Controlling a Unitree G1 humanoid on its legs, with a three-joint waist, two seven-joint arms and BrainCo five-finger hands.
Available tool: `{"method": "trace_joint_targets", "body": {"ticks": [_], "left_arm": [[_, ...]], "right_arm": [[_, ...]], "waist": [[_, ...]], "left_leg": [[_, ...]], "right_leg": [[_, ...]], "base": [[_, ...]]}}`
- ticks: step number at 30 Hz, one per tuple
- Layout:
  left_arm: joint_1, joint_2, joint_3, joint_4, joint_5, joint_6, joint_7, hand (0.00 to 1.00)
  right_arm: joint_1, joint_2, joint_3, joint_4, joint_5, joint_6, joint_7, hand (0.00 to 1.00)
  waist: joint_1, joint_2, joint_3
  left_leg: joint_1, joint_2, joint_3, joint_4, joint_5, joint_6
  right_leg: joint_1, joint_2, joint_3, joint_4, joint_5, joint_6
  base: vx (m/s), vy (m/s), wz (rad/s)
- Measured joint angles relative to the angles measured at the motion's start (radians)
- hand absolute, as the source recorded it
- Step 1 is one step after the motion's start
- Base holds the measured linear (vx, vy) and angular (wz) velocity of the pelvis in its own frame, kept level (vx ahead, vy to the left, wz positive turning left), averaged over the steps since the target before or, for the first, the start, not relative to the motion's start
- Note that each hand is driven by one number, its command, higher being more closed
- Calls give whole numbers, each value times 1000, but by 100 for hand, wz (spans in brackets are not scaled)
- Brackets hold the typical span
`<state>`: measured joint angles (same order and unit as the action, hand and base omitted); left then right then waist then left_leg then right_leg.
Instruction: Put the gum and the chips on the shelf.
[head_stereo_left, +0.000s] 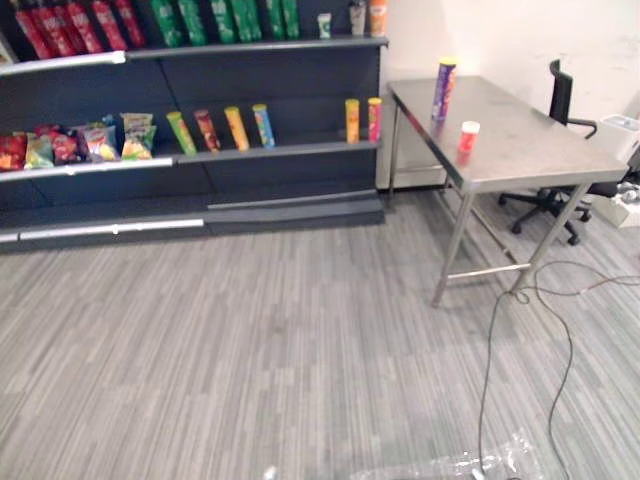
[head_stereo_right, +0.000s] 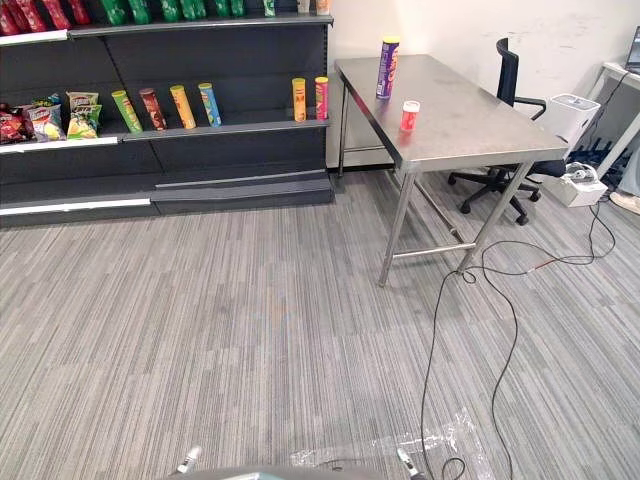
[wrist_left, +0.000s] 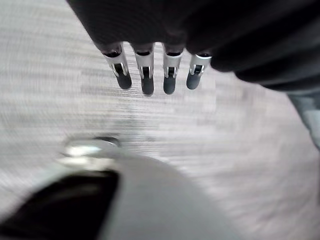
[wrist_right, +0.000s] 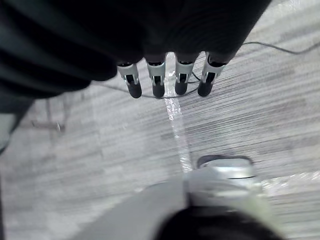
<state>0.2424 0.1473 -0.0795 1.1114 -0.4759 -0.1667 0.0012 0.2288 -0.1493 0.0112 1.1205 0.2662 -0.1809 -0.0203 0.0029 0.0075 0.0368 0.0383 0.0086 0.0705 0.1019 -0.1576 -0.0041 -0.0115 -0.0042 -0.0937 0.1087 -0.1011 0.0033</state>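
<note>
Grey striped carpet floor (head_stereo_left: 250, 340) takes up most of the scene. At the far left stands a dark shelf unit (head_stereo_left: 300, 90) against the wall. Its top level has red bottles (head_stereo_left: 70, 25) and green bottles (head_stereo_left: 220, 20). The mid level has snack bags (head_stereo_left: 90, 142) at the left end, then a row of leaning tubes (head_stereo_left: 237, 128), then two upright tubes (head_stereo_left: 362, 119) at the right end. The lower levels are bare.

Just right of the shelf unit is a steel table (head_stereo_left: 520, 140) on thin legs w/ a low crossbar. A black office chair (head_stereo_left: 560, 95) sits behind the table's far right side. Near the bottom edge a clear plastic sheet (head_stereo_right: 400, 450) lies crumpled on the carpet.

Both task items are on the tabletop, none on the shelf yet. The chips can (head_stereo_left: 444, 88), a purple tube w/ yellow lid, stands upright at the far end close to the left edge. The gum (head_stereo_left: 468, 137), a small red tub w/ white lid, stands nearer the camera, apart from the can, also toward the left edge.

Left hand (wrist_left: 147, 70): in its wrist view the fingers are straight, side by side, pointing down at the carpet, w/ nothing in them. Right hand (wrist_right: 158, 80): same, fingers extended over the carpet and the plastic sheet, empty. The blurred pale shape close to each wrist cam is prob. the thumb, apart from the fingers. Both hands are well away from table and shelf unit.
</note>
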Motion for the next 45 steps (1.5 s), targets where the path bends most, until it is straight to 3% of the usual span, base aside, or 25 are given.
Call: {"method": "trace_joint_targets", "body": {"ticks": [3,11,26,32,37,45], "left_arm": [[-11,-6,9,35,-44,-33,2,0],[-29,-18,30,73,-93,-43,33,0],[-44,-32,47,73,-92,-40,69,0],[-44,-38,48,73,-90,-36,135,0],[-46,-45,70,73,-86,-26,150,0],[-46,-47,87,72,-61,-25,163,0]], "right_arm": [[-7,18,-33,26,30,-45,-14,0],[-30,39,-100,74,51,-52,-18,0],[-39,45,-123,73,66,-53,-15,0],[-38,44,-123,73,79,-52,-3,0],[-38,44,-123,74,108,-53,26,0],[-37,49,-120,73,150,-92,64,0]], "waist": [[-3,-4,-1],[-4,0,18],[0,4,40],[-1,3,41],[-1,3,41],[0,-8,54]], "left_leg": [[26,13,47,-67,27,-13],[95,6,58,-124,36,-23],[123,12,75,-155,50,-34],[128,19,82,-168,54,-36],[131,19,85,-170,53,-38],[144,19,85,-166,52,-39]], "right_leg": [[44,3,-13,-93,50,4],[123,4,-33,-193,78,31],[138,11,-37,-202,77,35],[139,19,-35,-212,82,29],[140,20,-35,-213,82,29],[155,19,-37,-213,82,29]], "base": [[136,20,8],[115,18,0],[-26,-17,-1],[-18,-37,-3],[0,0,0],[-41,-14,0]]}}
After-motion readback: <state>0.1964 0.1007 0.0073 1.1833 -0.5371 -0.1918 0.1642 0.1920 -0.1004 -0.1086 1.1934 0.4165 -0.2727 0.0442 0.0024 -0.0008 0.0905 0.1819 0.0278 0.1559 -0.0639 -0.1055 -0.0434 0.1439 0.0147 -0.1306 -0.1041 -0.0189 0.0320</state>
